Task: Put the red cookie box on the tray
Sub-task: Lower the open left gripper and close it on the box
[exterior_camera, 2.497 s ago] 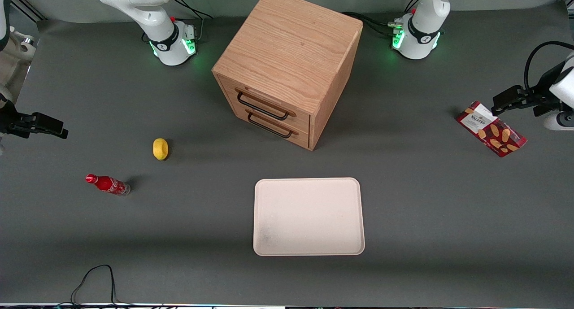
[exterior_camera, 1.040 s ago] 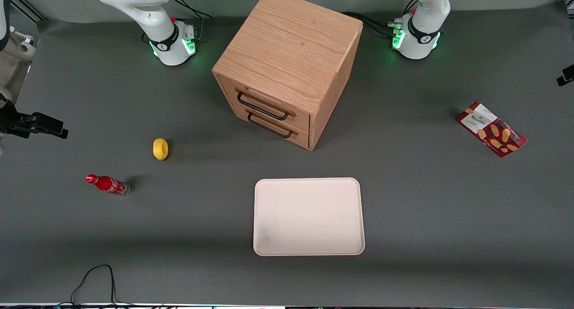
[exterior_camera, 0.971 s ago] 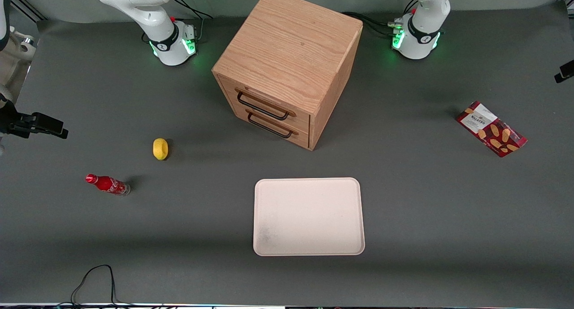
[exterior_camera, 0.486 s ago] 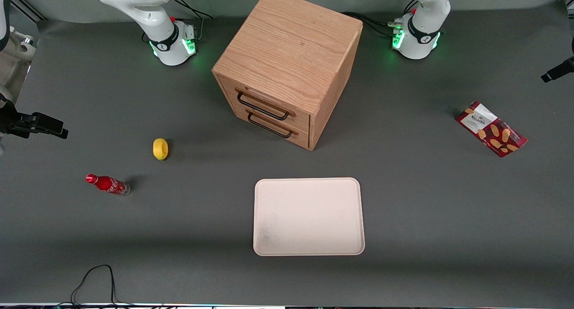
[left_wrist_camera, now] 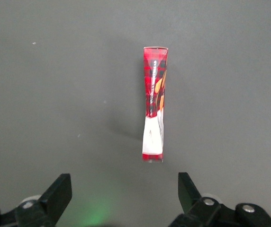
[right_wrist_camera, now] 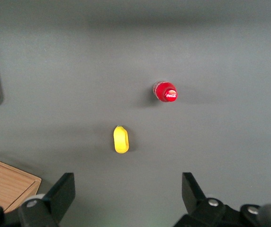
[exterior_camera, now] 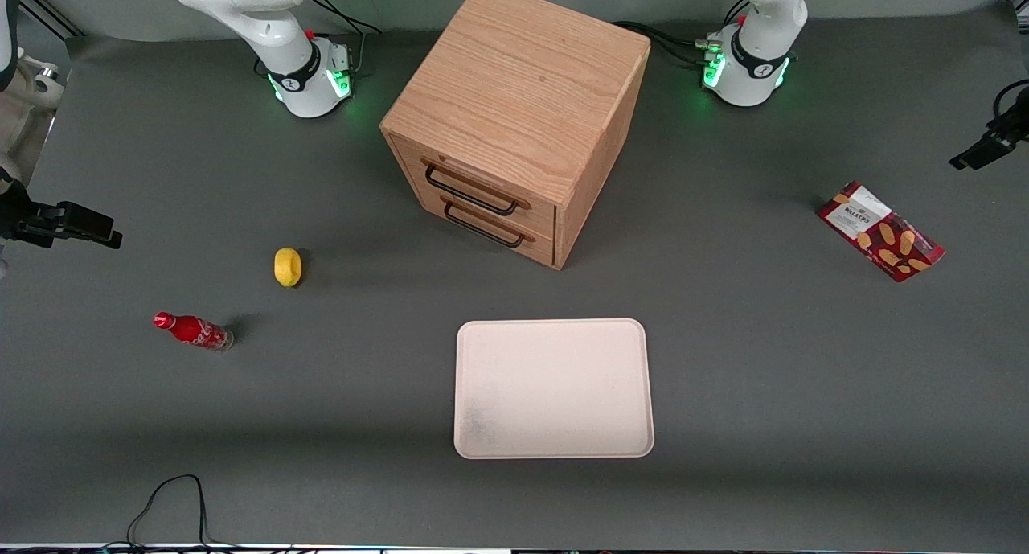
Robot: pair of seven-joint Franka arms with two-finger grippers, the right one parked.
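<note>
Glossy red cookie box [left_wrist_camera: 153, 106] standing on edge (thin carton), claw [left_wrist_camera: 121, 198] spread wide above, smooth cream tray [exterior_camera: 553, 387] apart.

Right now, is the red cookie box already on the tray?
No: the red cookie box lies on the table, apart from the bare tray; the open pincer hovers above it.

Bystanders on the grey worktop [exterior_camera: 764, 361]

A wooden cabinet [exterior_camera: 514, 120] with two black-handled drawers, both shut, stands mid-worktop. Toward the parked arm's end a lemon [exterior_camera: 287, 266] lies near a small red soda bottle [exterior_camera: 193, 330], which stands nearer the front camera. A black cable [exterior_camera: 173, 506] loops at the worktop's front edge.
</note>
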